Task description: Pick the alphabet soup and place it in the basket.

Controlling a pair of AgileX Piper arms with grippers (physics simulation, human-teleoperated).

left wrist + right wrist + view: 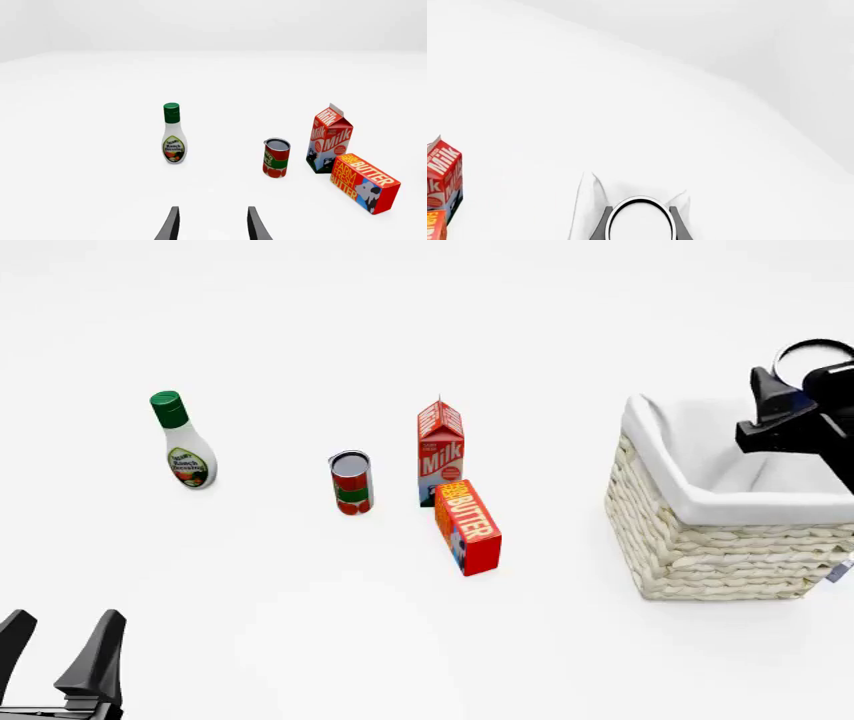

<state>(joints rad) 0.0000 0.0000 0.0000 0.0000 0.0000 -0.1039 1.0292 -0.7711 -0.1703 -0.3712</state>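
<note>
The alphabet soup (pixel 640 222) is gripped between the fingers of the right tool (pixel 801 405), held upright above the basket (pixel 694 530), over its far right part. A straight drop into the white lining is what remains, it is judged. Only the can's silver-white top with a dark rim is seen. The left tool (pixel 60 640) is held open and empty, well apart.

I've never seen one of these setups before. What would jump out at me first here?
Probably the big wicker basket at the right of the front view, with the right gripper above it, holding a round silver-topped can. Next, the colourful groceries mid-table: a milk carton, a butter box lying in front of it, a red-and-green can and, further left, a ranch dressing bottle.
</note>
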